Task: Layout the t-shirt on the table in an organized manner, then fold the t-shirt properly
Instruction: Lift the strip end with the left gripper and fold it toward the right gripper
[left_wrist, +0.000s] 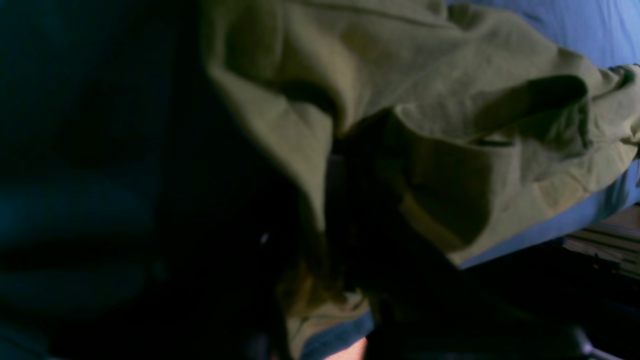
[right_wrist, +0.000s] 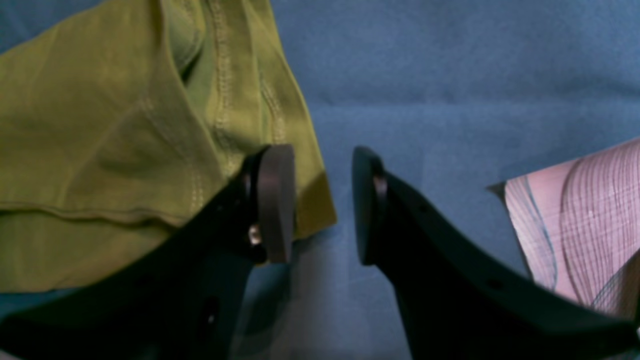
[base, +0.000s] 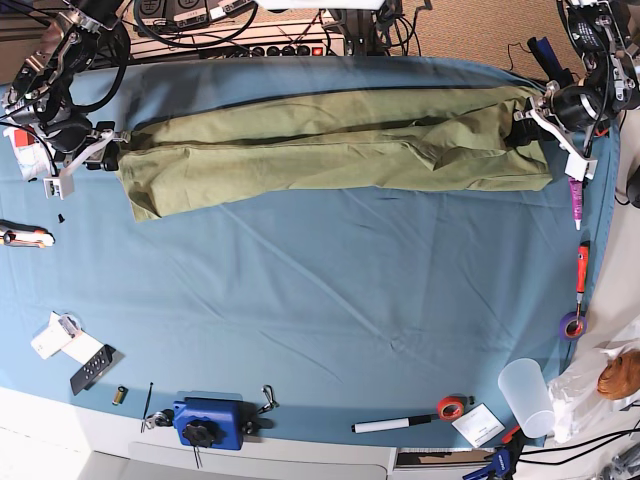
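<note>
Left hand (base: 527, 118) lost in shadow under t-shirt (base: 330, 145), grip unclear, right hand (right_wrist: 322, 205) parted, empty.

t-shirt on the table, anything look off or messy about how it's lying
Yes. The t-shirt is stretched into a long rumpled band across the far side of the table, folded over itself lengthwise rather than spread flat, its edges uneven.

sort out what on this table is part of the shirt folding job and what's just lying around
Part of the job:
- t-shirt, stretched across the far side
- table with its blue cover
- left gripper and right gripper at the shirt's two ends

Just lying about:
- clear plastic cup
- marker
- red tape roll
- blue device
- orange-handled tool
</note>
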